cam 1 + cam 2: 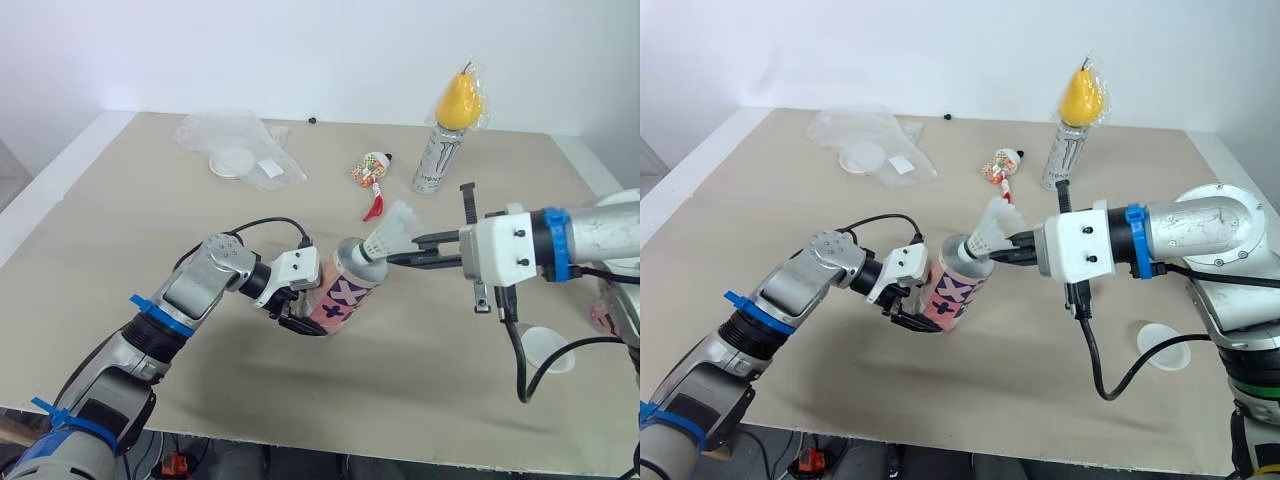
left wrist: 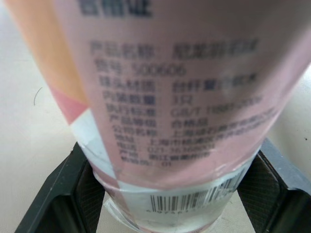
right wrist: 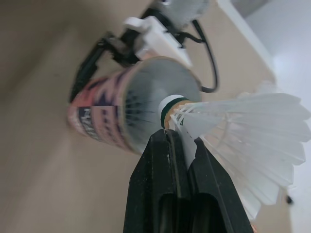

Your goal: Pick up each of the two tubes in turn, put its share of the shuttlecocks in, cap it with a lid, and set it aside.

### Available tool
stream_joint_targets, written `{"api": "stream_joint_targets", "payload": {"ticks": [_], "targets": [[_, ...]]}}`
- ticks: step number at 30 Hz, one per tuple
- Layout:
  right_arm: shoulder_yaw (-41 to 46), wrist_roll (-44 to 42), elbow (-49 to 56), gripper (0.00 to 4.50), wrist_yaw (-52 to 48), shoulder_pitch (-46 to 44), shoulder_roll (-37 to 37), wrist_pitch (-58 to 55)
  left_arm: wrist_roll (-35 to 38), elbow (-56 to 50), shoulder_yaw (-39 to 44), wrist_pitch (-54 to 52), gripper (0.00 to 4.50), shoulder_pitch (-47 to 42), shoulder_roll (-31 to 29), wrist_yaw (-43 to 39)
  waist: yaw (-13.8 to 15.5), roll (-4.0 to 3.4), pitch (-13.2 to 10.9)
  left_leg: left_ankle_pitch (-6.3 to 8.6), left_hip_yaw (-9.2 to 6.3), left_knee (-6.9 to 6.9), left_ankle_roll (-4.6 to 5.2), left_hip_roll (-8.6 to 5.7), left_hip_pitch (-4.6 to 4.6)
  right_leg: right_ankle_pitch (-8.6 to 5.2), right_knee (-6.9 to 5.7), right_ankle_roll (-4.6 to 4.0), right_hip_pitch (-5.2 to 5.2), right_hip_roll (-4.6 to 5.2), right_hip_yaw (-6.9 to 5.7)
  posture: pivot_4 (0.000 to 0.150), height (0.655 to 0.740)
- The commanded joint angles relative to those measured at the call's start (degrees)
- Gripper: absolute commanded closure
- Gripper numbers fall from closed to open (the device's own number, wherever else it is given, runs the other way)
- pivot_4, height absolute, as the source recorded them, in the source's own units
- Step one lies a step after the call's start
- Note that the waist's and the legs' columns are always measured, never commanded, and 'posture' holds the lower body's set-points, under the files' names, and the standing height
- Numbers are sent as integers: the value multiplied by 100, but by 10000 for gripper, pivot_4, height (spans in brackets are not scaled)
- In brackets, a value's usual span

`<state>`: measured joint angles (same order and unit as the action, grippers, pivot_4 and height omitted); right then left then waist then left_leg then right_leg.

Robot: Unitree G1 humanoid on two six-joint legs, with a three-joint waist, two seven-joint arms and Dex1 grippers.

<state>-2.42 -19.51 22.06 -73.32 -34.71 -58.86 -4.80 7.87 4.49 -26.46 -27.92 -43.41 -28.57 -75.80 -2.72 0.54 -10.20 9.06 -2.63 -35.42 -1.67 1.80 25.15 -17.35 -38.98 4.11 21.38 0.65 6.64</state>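
Left eye view puts us in the filling step for one tube: we judge that a shuttlecock is about to go in, with capping and setting aside not yet done. The next move calls for lining the cork up with the tube's axis, letting go with the feathers still outside the rim, and then pushing it in cork first. The tube must be held firm meanwhile.

Far left at the back, a plastic bag (image 1: 240, 150) lies on the table (image 1: 120, 220), well away from the work.

Next, the left gripper (image 1: 300, 318) clamps the lower end of the pink tube (image 1: 347, 288). In the left wrist view its two fingers (image 2: 68, 194) press against opposite sides of the tube near the barcode. The tube is lifted off the table and tilted, with its open mouth facing up and to the right.

At that mouth sits the shuttlecock (image 1: 390, 238), cork toward the opening and feathers fanned out behind. We cannot tell whether the cork has crossed the rim.

The right gripper (image 1: 400, 258) pinches the shuttlecock just behind the cork, its fingers nearly together on the base of the feathers.

Behind it stands a can (image 1: 437, 160) with a pear (image 1: 460, 100) on top. Far right, a white lid (image 1: 548, 350) lies on the table, which we judge is ready for capping.
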Motion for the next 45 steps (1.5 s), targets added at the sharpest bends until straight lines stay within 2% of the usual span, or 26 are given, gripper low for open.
{"api": "stream_joint_targets", "payload": {"ticks": [1, 2, 3, 4, 9, 11, 14, 17, 19, 22, 25, 27, 29, 33, 34, 45], "targets": [[8, -66, -20, 44410, -154, -161, 44, 77, -69, -96, -10, -65, 10968, 59, -115, 10, 0, 0, 0, 0, 0, 0, 0, 0, 0, 0, 0, 0, 0, 0, 0, 1500, 7400], [11, -97, -24, 44410, -169, -177, 78, 61, -67, -106, -12, -74, 10968, 64, -113, 18, 1, 0, 0, 0, 0, 0, 0, 0, 0, 0, 0, 0, 0, 0, 0, 1500, 7400], [15, -124, -22, 37685, -196, -190, 99, 41, -66, -117, -15, -83, 10968, 68, -112, 25, 0, 0, 0, 0, 0, 0, 0, 0, 0, 0, 0, -1, 0, 0, 0, 1500, 7400], [25, -169, -9, 35366, -220, -204, 118, -3, -63, -128, -17, -93, 10968, 73, -111, 32, 1, 0, 0, 0, 0, 0, 0, 0, 0, 0, 0, -1, 0, 0, 0, 1500, 7400], [343, -944, 238, 10640, -15, -299, 230, -808, -63, -147, -22, -107, 10968, 88, -105, 52, 1, 0, 0, 0, -2, 0, 0, 0, 0, 1, -1, -2, -1, 0, 0, 1500, 7400], [623, -1555, 319, 1397, 298, -314, 264, -1495, -65, -147, -25, -104, 10968, 85, -99, 55, 2, 0, 0, 0, -2, 0, 0, 0, 0, 4, -1, -7, -1, 0, -1, 1500, 7400], [1044, -2418, 266, 213, 699, -342, 121, -2612, -73, -120, -32, -86, 10968, 68, -82, 57, 6, 1, -1, 0, -4, 0, 0, 0, 2, 15, -1, -26, -1, 1, -2, 1500, 7400], [1276, -2684, -30, 213, 745, -225, -164, -3284, -121, -93, -77, -24, 10968, 41, -91, 36, 9, 1, 0, 0, -4, 0, 0, -1, 2, 16, -1, -29, -1, 2, -2, 1500, 7400], [1277, -2676, -220, 213, 691, -205, -275, -3453, -155, -87, -115, 24, 10968, 23, -115, -4, 9, 1, 0, 0, -2, 0, 0, -1, 1, 15, -1, -30, -1, 3, -2, 1500, 7400], [831, -2129, -499, 213, 424, -503, -300, -3102, -290, -44, -222, 181, 10968, -46, -204, -102, -9, 1, 0, 0, 0, 0, 0, 0, -1, 10, -1, -24, 1, 2, -2, 1500, 7400], [179, -1644, -580, 7355, 90, -1128, -99, -2775, -290, 28, -214, 177, 10968, -165, -197, -171, -30, -6, -4, 0, 6, 2, 0, 4, -4, 4, -2, -13, 7, 1, -2, 1500, 7400], [-234, -1394, -562, 19474, -131, -1511, 54, -2662, -273, 41, -206, 136, 10968, -233, -188, -215, -19, -6, -5, 0, 8, 3, 0, 8, -3, 5, -3, -14, 13, -2, -3, 1500, 7400], [-612, -1279, -477, 25788, -322, -1850, 239, -2736, -257, 36, -211, 114, 10968, -269, -194, -249, -19, -5, -6, 0, 0, 3, 0, 7, 5, -1, -3, -13, 14, -5, -6, 1500, 7400], [-1216, -839, -478, 42896, -792, -2239, 412, -2577, -259, 39, -237, 119, 10968, -266, -233, -312, -4, -4, -7, 2, -2, 6, -2, 6, 10, 1, -6, -29, 22, -5, -7, 1500, 7400], [-1360, -724, -504, 44467, -920, -2306, 442, -2525, -258, 33, -241, 115, 10968, -263, -242, -322, -3, -4, -7, 2, -3, 7, -2, 6, 13, 1, -6, -30, 24, -5, -10, 1500, 7400], [-2633, 905, -1391, 44467, -1725, -2781, 1097, -1393, -220, -24, -221, 27, 10968, -241, -217, -328, -16, -3, -7, 2, -3, 4, -3, 9, 13, 3, -11, -34, 27, -6, -13, 1500, 7400]]}}
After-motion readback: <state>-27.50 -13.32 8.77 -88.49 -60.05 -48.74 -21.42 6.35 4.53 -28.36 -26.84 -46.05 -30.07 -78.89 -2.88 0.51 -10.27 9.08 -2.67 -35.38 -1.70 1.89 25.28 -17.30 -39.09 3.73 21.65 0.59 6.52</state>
